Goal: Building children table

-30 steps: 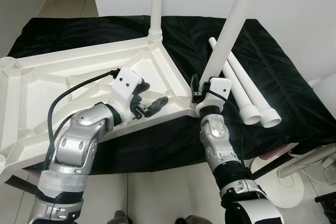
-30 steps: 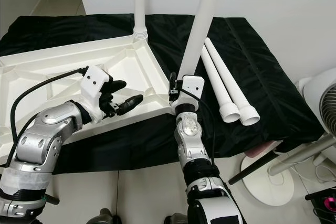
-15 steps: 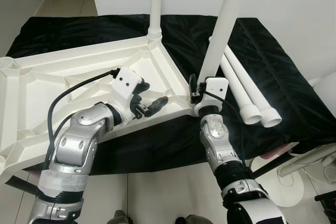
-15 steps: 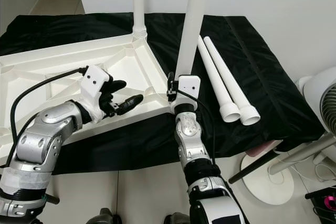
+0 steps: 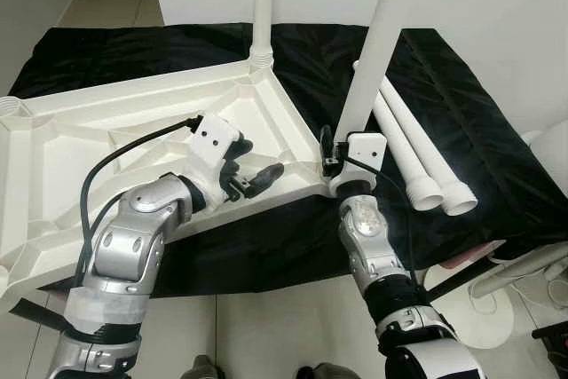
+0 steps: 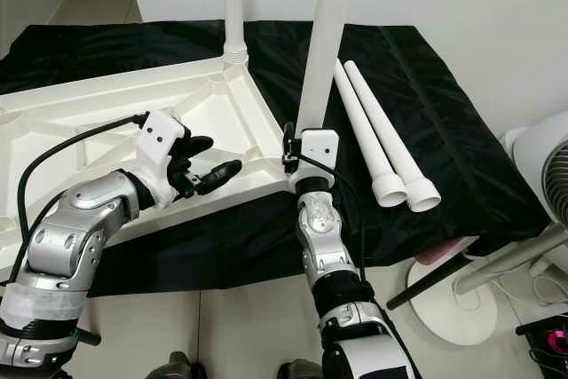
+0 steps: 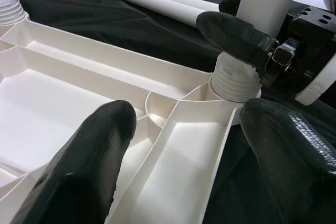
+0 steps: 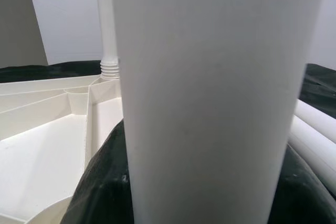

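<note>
white plastic table top (image 5: 106,144) lies upside down, ribbed underside up, on a black cloth (image 5: 461,130) covering the tabletop. one white leg (image 5: 263,6) stands upright in the far corner socket. a second leg (image 5: 377,42) stands in the near right corner socket, leaning slightly to the right, its threaded end at the socket as seen in the left wrist view. right tool (image 5: 342,150) is clamped around the bottom of that second leg, just above the socket; right wrist view shows the leg (image 8: 210,98) close up between the black fingers (image 8: 100,182). left tool (image 5: 253,170) hovers over the table top's underside just left of that same corner, fingers spread wide and gripping nothing; left wrist view shows its fingertips (image 7: 94,161) on either side of a rib, pointed at the socket and at the right tool's finger on the leg. whether the left fingers touch the plastic, cannot tell. two spare legs (image 5: 417,153) lie side by side on the cloth right of the table top, touching each other, open ends toward the robot. a white fan base (image 6: 461,299) sits on the floor (image 5: 266,326) at lower right, beside the tabletop. pale tile floor shows below the cloth edge.
</note>
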### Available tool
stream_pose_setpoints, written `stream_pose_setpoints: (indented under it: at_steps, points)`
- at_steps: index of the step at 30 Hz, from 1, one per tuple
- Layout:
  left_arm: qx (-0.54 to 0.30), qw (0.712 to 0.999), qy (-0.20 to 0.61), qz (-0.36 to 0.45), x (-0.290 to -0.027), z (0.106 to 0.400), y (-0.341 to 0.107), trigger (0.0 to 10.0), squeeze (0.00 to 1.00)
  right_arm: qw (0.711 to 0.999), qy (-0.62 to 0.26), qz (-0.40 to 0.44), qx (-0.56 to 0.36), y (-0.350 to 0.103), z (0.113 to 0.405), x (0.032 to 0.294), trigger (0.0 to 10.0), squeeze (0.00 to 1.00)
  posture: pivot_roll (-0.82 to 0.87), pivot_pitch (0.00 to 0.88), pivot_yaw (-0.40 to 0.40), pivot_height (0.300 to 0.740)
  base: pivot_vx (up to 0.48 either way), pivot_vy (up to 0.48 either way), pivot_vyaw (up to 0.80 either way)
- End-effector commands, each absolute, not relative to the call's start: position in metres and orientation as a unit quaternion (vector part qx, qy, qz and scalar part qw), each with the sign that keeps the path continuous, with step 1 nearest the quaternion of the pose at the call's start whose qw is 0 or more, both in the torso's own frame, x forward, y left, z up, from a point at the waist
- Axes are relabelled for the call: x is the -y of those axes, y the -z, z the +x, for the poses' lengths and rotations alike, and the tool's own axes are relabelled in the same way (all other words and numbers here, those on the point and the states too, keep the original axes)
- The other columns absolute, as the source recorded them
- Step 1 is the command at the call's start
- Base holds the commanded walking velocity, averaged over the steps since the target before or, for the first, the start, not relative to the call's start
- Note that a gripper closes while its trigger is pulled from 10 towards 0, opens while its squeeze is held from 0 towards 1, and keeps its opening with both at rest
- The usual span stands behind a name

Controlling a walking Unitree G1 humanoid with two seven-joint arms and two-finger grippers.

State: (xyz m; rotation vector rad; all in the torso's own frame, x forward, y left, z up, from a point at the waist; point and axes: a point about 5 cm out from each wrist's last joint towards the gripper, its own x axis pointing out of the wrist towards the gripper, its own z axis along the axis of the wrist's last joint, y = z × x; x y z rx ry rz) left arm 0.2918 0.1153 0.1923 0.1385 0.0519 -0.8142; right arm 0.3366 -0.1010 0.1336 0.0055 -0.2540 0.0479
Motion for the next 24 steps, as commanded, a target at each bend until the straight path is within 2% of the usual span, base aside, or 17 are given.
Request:
stream_pose_setpoints:
  at_steps: [1, 8, 9, 10, 11, 19, 24]
  points:
    - [-0.016, 0.926, 0.371, 0.068, -0.117, 0.294, -0.198, 10.0, 0.0, 0.998, -0.018, -0.004, 0.056, -0.101, 0.329, 0.108, 10.0, 1.0, -0.03, 0.07, 0.0, 0.74, 0.0, 0.0, 0.0]
    - [-0.014, 0.926, 0.372, 0.068, -0.116, 0.294, -0.199, 10.0, 0.0, 0.995, -0.045, 0.017, 0.093, -0.113, 0.329, 0.112, 10.0, 1.0, -0.03, 0.058, -0.002, 0.74, 0.0, 0.0, 0.0]
    - [-0.014, 0.925, 0.373, 0.069, -0.116, 0.294, -0.199, 10.0, 0.0, 0.993, -0.057, 0.02, 0.102, -0.117, 0.33, 0.114, 10.0, 0.44, -0.03, 0.054, -0.002, 0.74, 0.0, 0.0, 0.0]
    - [-0.014, 0.925, 0.373, 0.069, -0.116, 0.294, -0.199, 10.0, 0.0, 0.993, -0.057, 0.02, 0.102, -0.117, 0.33, 0.114, 10.0, 0.44, -0.03, 0.054, -0.002, 0.74, 0.0, 0.0, 0.0]
    - [-0.013, 0.925, 0.373, 0.069, -0.116, 0.294, -0.199, 10.0, 0.0, 0.992, -0.066, 0.021, 0.109, -0.12, 0.33, 0.116, 10.0, 0.0, -0.03, 0.054, -0.002, 0.74, 0.0, 0.0, 0.0]
    - [-0.012, 0.925, 0.374, 0.07, -0.115, 0.295, -0.2, 10.0, 0.0, 0.986, -0.113, 0.01, 0.12, -0.127, 0.332, 0.122, 10.0, 0.0, -0.03, 0.048, -0.003, 0.74, 0.0, 0.0, 0.0]
    - [-0.014, 0.921, 0.383, 0.074, -0.112, 0.294, -0.2, 10.0, 0.0, 0.972, -0.202, -0.01, 0.119, -0.131, 0.333, 0.128, 10.0, 0.0, -0.04, 0.047, 0.005, 0.74, 0.0, 0.0, 0.0]
